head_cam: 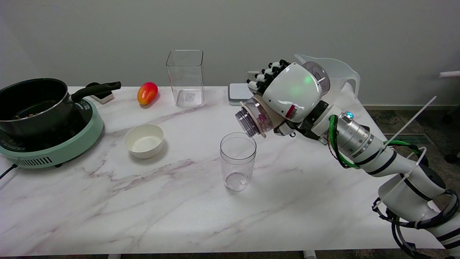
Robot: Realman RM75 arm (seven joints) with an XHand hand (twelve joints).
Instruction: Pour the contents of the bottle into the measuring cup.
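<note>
My right hand (287,91) holds a clear bottle (256,119) with a tan label, tipped on its side. The bottle's open threaded mouth points down and to the left, just above the right rim of a clear measuring cup (237,161). The cup stands upright near the middle of the marble table (179,216), and I can only make out its clear bottom. Most of the bottle's body is hidden behind the hand's white back; dark contents show faintly through the neck.
A tall square clear container (185,78), a red-orange fruit (147,92) and a small scale (240,93) stand at the back. A white bowl (144,140) sits left of the cup. A black pot (34,104) on a green cooker (54,144) fills the left. A plastic jug (337,73) stands behind my arm.
</note>
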